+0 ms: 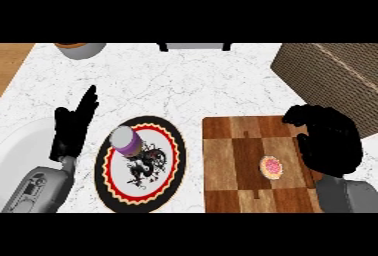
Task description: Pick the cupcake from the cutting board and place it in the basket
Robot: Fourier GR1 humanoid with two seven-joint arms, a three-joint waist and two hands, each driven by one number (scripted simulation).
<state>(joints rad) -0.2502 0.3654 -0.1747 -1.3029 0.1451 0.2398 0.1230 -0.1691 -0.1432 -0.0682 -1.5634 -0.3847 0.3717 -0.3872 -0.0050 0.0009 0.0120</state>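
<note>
A small cupcake (272, 167) with pink frosting lies on the wooden cutting board (236, 170) at the lower right. My right hand (330, 140) hovers over the board's right edge, just right of the cupcake, fingers curled inward and holding nothing. The brown woven basket (332, 70) stands at the upper right, beyond the board. My left hand (74, 127) rests open at the left, fingers pointing up, beside a patterned plate.
A round plate (142, 165) with a black, red and yellow rim lies left of the board, carrying a purple and grey cup (125, 141). A bowl (80, 49) sits at the far left edge. A white curved object (18, 145) shows at the lower left.
</note>
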